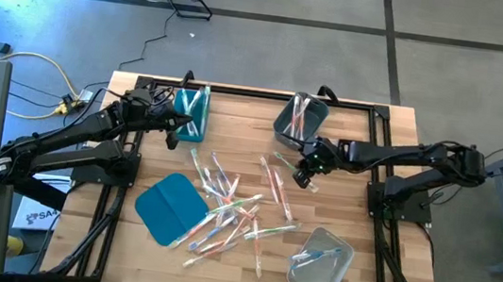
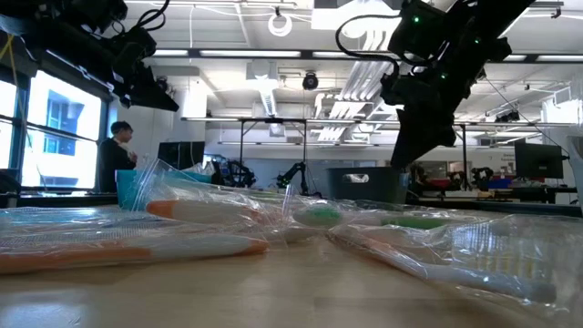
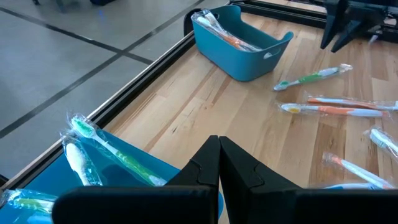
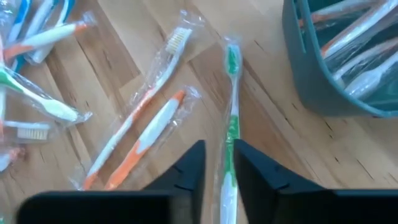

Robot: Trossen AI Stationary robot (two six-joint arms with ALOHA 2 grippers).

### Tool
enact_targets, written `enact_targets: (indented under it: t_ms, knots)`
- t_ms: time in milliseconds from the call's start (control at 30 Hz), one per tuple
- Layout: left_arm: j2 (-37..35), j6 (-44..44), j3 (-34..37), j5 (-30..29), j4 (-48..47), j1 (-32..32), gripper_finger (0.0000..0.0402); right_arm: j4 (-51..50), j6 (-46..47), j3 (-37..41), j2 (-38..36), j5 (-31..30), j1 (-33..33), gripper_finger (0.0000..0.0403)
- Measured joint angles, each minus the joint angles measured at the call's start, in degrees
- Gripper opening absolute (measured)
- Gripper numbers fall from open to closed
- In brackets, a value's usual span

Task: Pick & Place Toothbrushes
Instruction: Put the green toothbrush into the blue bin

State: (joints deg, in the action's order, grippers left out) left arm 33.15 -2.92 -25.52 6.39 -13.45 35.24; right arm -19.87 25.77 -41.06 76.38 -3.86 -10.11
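teal bin [image 1: 192, 113] and grey bin [image 1: 298, 120] holding wrapped toothbrushes [image 1: 230, 205]

Bright overhead ceiling lights; soft shadows; low view foreground blurred; wrapper glare.

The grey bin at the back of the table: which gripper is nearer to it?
Right. The right gripper hovers just in front of the grey bin, its fingers around a green toothbrush. The left gripper is across the table, beside the teal bin.
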Motion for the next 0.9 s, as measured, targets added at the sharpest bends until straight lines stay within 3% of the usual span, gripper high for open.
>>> enact_targets:
  t_ms: [167,300,567,767,900]
  knots:
    - [0.0,0.0,0.0,0.0,0.0,0.0,0.0001,0.0,1.0,0.0,0.0,2.0,0.1,0.0152]
    - [0.0,0.0,0.0,0.0,0.0,0.0,0.0001,-0.1,1.0,0.0,0.6,2.4,1.1,0.0174]
    - [0.0,0.0,0.0,0.0,0.0,0.0,0.0001,-1.3,1.0,0.1,4.1,2.1,3.5,0.0168]
    - [0.0,0.0,0.0,0.0,0.0,0.0,0.0001,-2.2,1.0,0.1,6.4,-3.6,4.6,0.0162]
    - [0.0,0.0,0.0,0.0,0.0,0.0,0.0001,-2.3,1.0,0.1,6.7,-3.6,4.6,0.0162]
